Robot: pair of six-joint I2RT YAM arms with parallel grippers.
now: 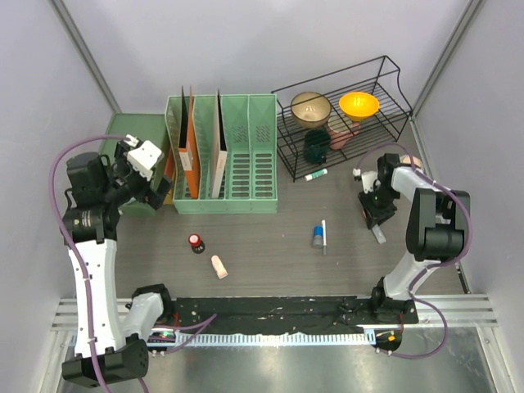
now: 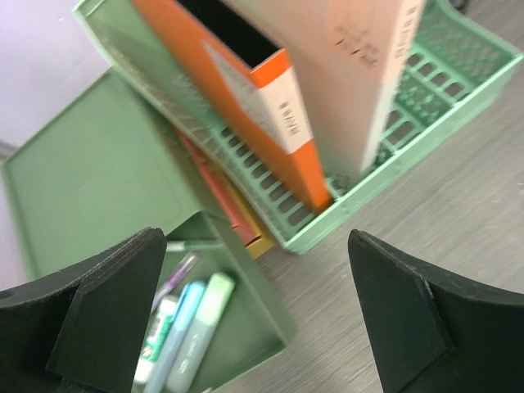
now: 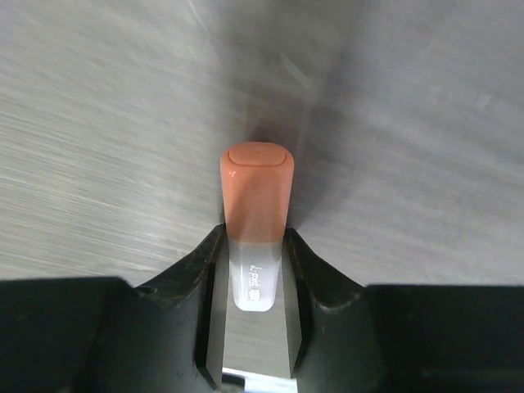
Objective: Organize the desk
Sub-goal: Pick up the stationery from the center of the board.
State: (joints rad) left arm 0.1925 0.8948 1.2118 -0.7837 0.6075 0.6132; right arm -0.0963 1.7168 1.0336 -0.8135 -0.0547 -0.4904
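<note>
Right gripper (image 3: 255, 246) clasping orange-capped marker (image 3: 255, 196), colour unseen overhead, left gripper (image 2: 255, 270) splayed wide

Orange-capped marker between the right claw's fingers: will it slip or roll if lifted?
The marker looks like stiff, smooth plastic, so it may slip slightly in the right claw, which pinches its clear barrel just below the cap. The flattened cap suggests sliding rather than rolling on the desk. Probably light.

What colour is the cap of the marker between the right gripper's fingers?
The clear-bodied marker has a salmon-orange cap; right wrist view.
</note>
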